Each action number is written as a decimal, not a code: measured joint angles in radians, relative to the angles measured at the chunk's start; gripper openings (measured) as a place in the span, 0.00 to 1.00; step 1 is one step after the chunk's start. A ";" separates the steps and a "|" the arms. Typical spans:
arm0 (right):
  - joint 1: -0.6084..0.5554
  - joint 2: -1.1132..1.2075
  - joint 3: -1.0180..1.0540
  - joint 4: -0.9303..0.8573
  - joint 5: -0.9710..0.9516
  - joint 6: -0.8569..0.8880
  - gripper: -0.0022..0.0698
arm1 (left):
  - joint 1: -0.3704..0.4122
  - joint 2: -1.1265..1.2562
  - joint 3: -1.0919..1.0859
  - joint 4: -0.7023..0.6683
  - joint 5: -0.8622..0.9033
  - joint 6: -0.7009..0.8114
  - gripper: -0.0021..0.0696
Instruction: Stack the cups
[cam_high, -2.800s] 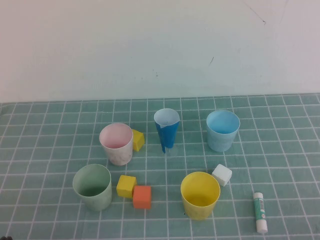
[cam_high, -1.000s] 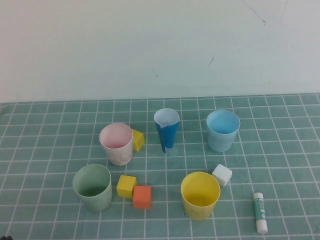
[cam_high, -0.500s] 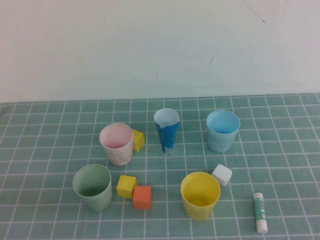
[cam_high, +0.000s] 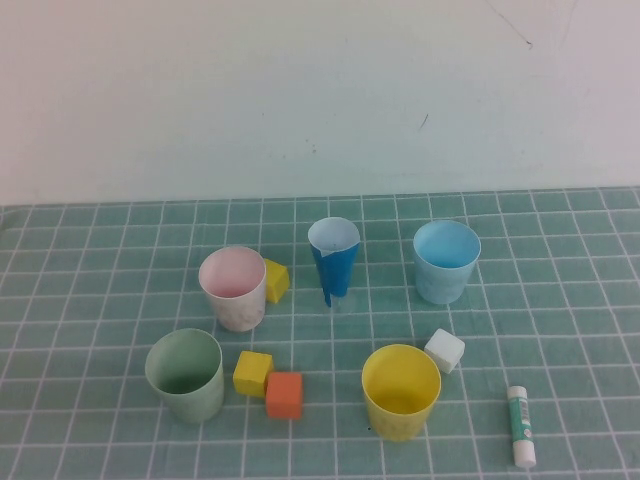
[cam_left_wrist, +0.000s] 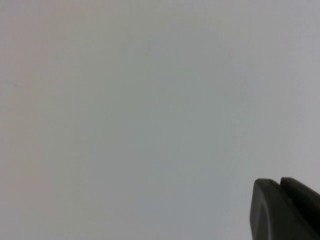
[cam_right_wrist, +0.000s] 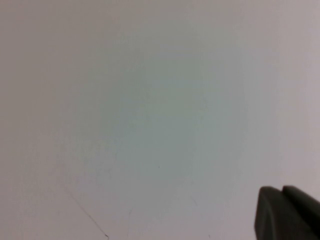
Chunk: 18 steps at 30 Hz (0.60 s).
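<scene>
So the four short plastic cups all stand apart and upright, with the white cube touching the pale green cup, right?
Not quite. In the high view the white cube touches the yellow plastic cup, not the pale green plastic cup. The cups stand apart and upright, as said.

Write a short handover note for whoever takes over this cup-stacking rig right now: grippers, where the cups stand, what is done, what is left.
Left gripper: shut, empty, facing the wall, away from the table.
Right gripper: shut, empty, likewise parked.
Cups, all upright and apart on the green mat: pink cup far left, green cup near left, light blue cup far right, yellow cup near right.
Done: nothing stacked.
Left: nest all four cups.
</scene>
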 joint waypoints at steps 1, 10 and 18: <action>0.000 0.000 0.000 0.009 -0.013 -0.002 0.03 | 0.000 0.000 0.000 -0.004 -0.020 0.000 0.03; 0.000 0.006 -0.212 -0.007 0.435 -0.072 0.03 | 0.002 0.054 -0.212 -0.008 0.282 0.054 0.03; 0.000 0.254 -0.372 0.045 0.721 -0.099 0.03 | 0.002 0.384 -0.512 0.103 0.640 0.134 0.03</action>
